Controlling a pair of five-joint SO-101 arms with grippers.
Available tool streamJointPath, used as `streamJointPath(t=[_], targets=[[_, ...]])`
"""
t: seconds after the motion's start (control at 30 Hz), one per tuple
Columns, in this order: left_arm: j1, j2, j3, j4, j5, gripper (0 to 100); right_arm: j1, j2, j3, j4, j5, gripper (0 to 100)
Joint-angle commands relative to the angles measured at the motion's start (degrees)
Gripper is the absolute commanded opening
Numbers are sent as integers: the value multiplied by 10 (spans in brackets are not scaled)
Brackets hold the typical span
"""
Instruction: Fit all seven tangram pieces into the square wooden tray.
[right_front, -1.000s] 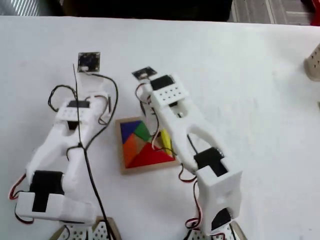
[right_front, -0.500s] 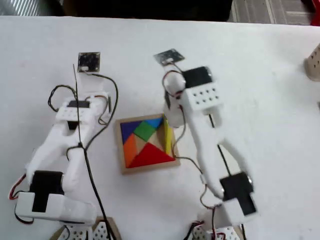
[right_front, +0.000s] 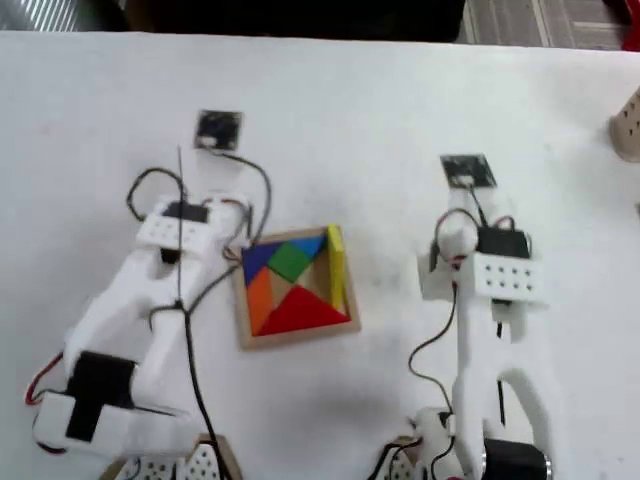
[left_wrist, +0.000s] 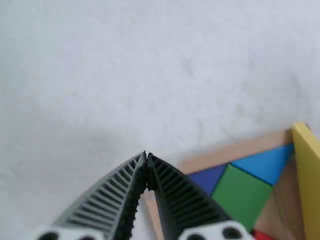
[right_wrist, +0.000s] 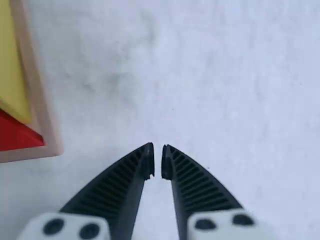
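Left tool (left_wrist: 147, 156) shut tight, ribbed dark fingers meeting at the tips, nothing held, poised over bare surface just beside a corner of the tray. Right tool (right_wrist: 157, 147) closed almost as far, only a thin slit between the tips, nothing held, low over bare surface near the tray's side rim.

White counter (right_front: 400, 90) spread across the whole scene from above. Two white arms side by side on it: left arm (right_front: 140, 290) angled in toward the tray, right arm (right_front: 495, 330) set apart from it and pointing straight away from its base.

Square wooden tray (right_front: 300, 336) flat on the counter between the arms, closer to the left one, turned slightly askew. Inside: red triangle (right_front: 300, 310) along the near side; orange piece (right_front: 260, 297) by the side facing the left arm; yellow piece (right_front: 336, 265) along the side facing the right arm, seemingly raised against the rim rather than lying flat; blue piece (right_front: 305, 243) at the far side; green square (right_front: 290, 262) in the middle; dark blue piece (right_front: 255, 262) in the far corner. Pale tan patch between green and yellow, piece or bare tray floor impossible to tell.
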Motion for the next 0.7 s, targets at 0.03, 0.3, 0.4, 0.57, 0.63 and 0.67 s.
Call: streamJointPath(t=[0.03, 0.3, 0.4, 0.57, 0.63, 0.67], targets=[[96, -113, 51, 37, -4, 23, 71, -14, 34, -36, 40, 19], [272, -133, 132, -56, 0, 23, 133, 68, 43, -63, 101, 21], [282, -86, 125, -83, 28, 23, 134, 100, 26, -73, 101, 21], [279, -17, 81, -82, 48, 23, 134, 153, -3, -79, 107, 21], [280, -17, 80, -82, 48, 23, 134, 175, -13, -79, 120, 21], [282, -17, 80, -82, 48, 23, 134, 187, -19, -79, 122, 21]])
